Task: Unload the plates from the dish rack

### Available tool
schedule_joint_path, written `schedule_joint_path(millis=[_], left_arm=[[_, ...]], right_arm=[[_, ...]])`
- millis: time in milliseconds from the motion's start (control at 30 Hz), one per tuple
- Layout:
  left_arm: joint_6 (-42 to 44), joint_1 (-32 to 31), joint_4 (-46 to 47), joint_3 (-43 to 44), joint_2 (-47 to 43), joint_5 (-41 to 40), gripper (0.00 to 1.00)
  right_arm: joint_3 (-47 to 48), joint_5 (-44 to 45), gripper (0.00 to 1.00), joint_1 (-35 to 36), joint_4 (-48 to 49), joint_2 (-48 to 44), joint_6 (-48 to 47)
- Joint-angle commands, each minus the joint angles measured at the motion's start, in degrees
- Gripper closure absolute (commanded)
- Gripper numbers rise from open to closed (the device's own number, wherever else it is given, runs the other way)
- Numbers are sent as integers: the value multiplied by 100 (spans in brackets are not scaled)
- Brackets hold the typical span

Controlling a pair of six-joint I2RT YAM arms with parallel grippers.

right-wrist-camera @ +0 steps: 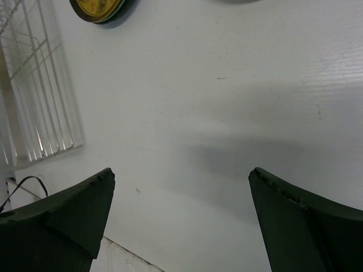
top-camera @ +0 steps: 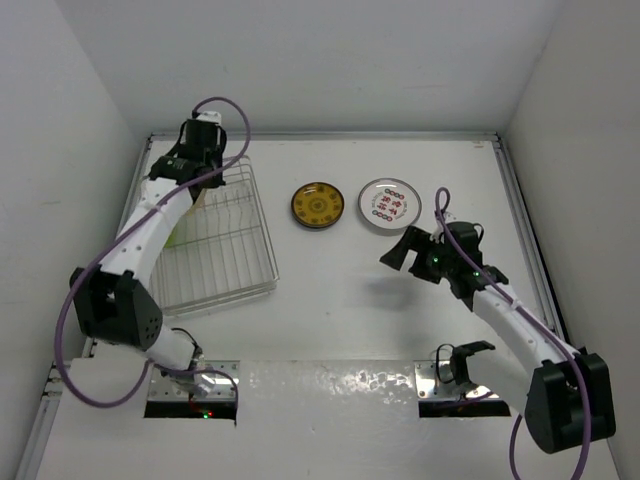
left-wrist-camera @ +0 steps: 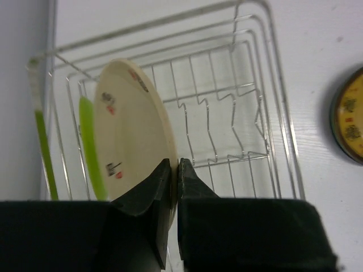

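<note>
The wire dish rack (top-camera: 225, 250) lies at the left of the table. In the left wrist view my left gripper (left-wrist-camera: 174, 164) is shut on the rim of a cream-white plate (left-wrist-camera: 133, 130) with small red and dark marks, which it is lifting up out of the rack. A lime green plate (left-wrist-camera: 91, 141) stands just behind it. My left gripper (top-camera: 198, 180) hangs over the rack's far end. A yellow-brown plate (top-camera: 318, 205) and a white plate with red-black marks (top-camera: 389, 204) lie flat on the table. My right gripper (top-camera: 400, 250) is open and empty above bare table (right-wrist-camera: 181, 173).
A second green edge (left-wrist-camera: 44, 153) shows at the rack's far left side, by the white side wall. The yellow-brown plate shows at the right edge of the left wrist view (left-wrist-camera: 351, 122) and at the top of the right wrist view (right-wrist-camera: 102, 8). The rack's corner (right-wrist-camera: 34, 85) is left of the right gripper.
</note>
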Motion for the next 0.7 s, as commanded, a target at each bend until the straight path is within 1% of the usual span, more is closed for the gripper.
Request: schedule_joint_path(millis=[0, 33, 67, 100, 133, 167, 233, 267, 300, 333, 367, 400, 433, 467, 500, 533, 600, 633, 667], left_arm=[[546, -711, 476, 5, -769, -902, 100], [661, -924, 625, 3, -857, -1009, 100], [792, -1126, 896, -206, -988, -1106, 100], [802, -1476, 916, -234, -1015, -1394, 100], [916, -1654, 960, -278, -1033, -1528, 100], [995, -2047, 1056, -348, -1077, -1877, 100], [1179, -2506, 1336, -619, -1243, -2100, 100], [1502, -3074, 1530, -769, -1323, -2448, 100], [1671, -3428, 1688, -936, -1376, -2687, 100], [2081, -4118, 1899, -1190, -1428, -2881, 100], [2338, -4447, 2075, -1540, -1438, -3500, 100], [2584, -4807, 2233, -1726, -1438, -3785, 100], [3135, -5098, 2661, -1954, -1446, -4005, 100], [3384, -5640, 2865, -2305, -1446, -4364, 100], [3552, -5898, 3015, -2448, -1446, -4394, 100], [3780, -6371, 3147, -2571, -1420, -4368, 100], [3957, -6795, 3166, -2782, -1306, -4333, 100], [4097, -7067, 3218, -2809, -1088, -4402, 100], [4124, -7157, 3210, -2766, -956, -4421, 100]], right_arm=[[641, -82, 1, 5, -141, -138, -6], [756, -135, 1, -30, -150, -120, -5], [957, -222, 1, -161, -20, -103, 169], [1064, -371, 1, -249, 69, -59, 292], [1274, -712, 1, -450, 279, 72, 546], [1406, -881, 1, -556, 376, 169, 636], [1879, -1319, 1, -793, 508, 485, 882], [2048, -1452, 1, -856, 570, 608, 943], [2258, -1593, 1, -891, 597, 740, 979], [2721, -1942, 1, -952, 527, 1055, 1005], [2952, -2155, 1, -953, 388, 1223, 1023], [3181, -2365, 1, -953, 386, 1373, 1032], [3453, -2629, 1, -953, 334, 1566, 1058], [3482, -2718, 1, -909, 507, 1585, 1145], [3473, -2797, 1, -909, 509, 1585, 1164], [3464, -2885, 1, -857, 596, 1602, 1155], [3421, -3202, 1, -620, 527, 1664, 1006], [3377, -3263, 1, -488, 448, 1734, 893], [3368, -3264, 1, -313, 326, 1778, 526]])
